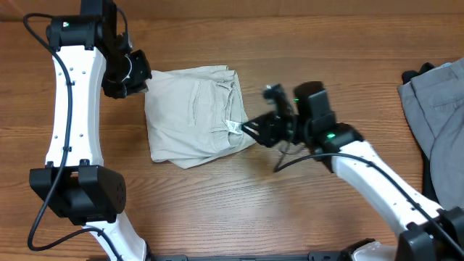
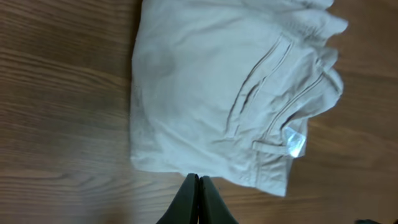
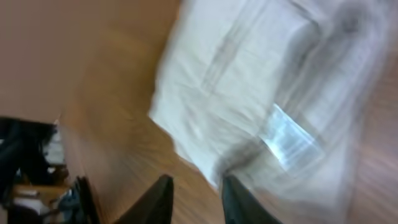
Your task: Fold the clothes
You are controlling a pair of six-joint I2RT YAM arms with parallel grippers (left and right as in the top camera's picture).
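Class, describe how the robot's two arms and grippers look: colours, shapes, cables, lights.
The left arm and right arm have white rounded links joined by black joint housings, with black cables running alongside. A small green light glows on the right arm. The left gripper and right gripper have slim, black, tapered fingers.

Cream shorts, folded on the worktop

The clothes [image 1: 194, 114] lie flat as a compact, roughly square bundle near the worktop's middle, stitched pocket seams up, white label showing.
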